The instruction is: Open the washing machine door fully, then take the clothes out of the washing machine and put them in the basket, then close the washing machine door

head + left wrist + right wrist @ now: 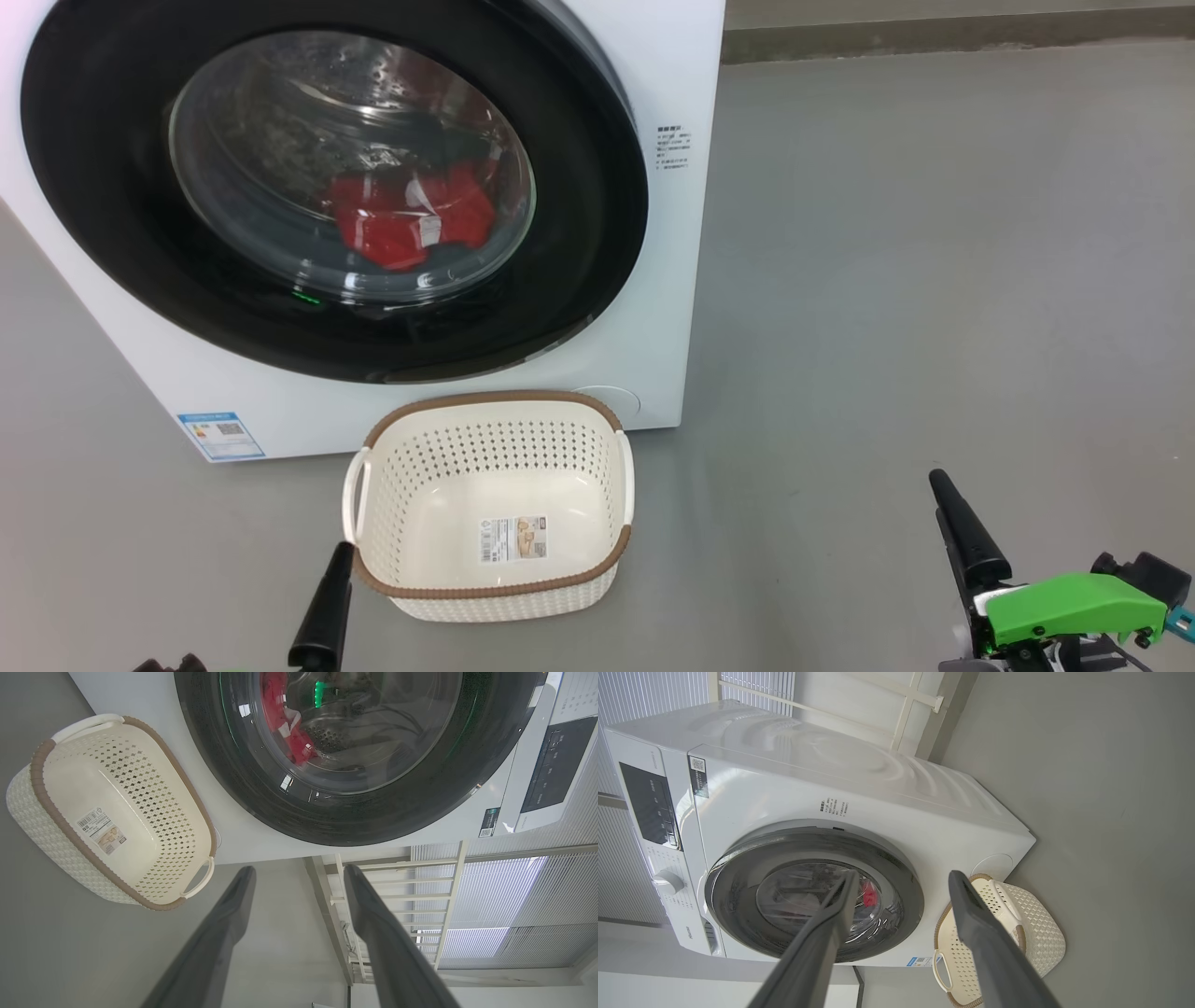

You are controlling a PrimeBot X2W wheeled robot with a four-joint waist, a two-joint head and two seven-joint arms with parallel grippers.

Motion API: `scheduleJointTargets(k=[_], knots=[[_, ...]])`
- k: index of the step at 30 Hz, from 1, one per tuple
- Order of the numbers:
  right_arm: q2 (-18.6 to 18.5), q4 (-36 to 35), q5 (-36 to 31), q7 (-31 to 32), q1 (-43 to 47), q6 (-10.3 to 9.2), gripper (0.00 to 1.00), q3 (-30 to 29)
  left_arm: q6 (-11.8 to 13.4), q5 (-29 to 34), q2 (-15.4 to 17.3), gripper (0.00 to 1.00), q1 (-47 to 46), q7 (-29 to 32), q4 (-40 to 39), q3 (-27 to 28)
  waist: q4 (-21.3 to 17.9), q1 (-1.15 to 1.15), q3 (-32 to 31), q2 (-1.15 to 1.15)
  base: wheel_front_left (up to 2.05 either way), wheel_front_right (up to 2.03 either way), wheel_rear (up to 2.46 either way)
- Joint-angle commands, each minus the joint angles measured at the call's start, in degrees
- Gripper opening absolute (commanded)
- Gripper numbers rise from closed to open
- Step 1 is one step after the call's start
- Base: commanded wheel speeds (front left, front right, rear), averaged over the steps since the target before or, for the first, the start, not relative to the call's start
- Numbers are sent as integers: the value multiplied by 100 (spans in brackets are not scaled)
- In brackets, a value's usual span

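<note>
Behind the glass of the washing machine door [327,159], the clothes [401,219] lie as a red heap low in the drum, so nothing has come out yet. The door itself sits against the front of the washing machine [663,308]. It looks shut or very nearly so, though I cannot tell whether the latch is caught. Just below it on the floor [887,280], close against the machine's lower front panel, the basket [485,401] stands upright with nothing in it but its label sticker. By my reckoning the job is at its very start: the door has to swing fully open, the red jersey has to go into the basket, and the door has to be closed after that. My left gripper [299,872] has its fingers spread wide with nothing between them. It points toward the lower edge of the door and sits near the basket's corner. My right gripper [901,877] is spread just the same and carries nothing. It hangs well off to the side over bare floor, facing the door from a distance.
</note>
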Motion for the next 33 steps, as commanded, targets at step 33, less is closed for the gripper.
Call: scheduleJointTargets(k=[33], knots=[[-74,-266,-3029,-591,-771,-2,100,243,346,2967,161,100,-668,-598,-320,-330,-113,-1,10,0,0,0,0]])
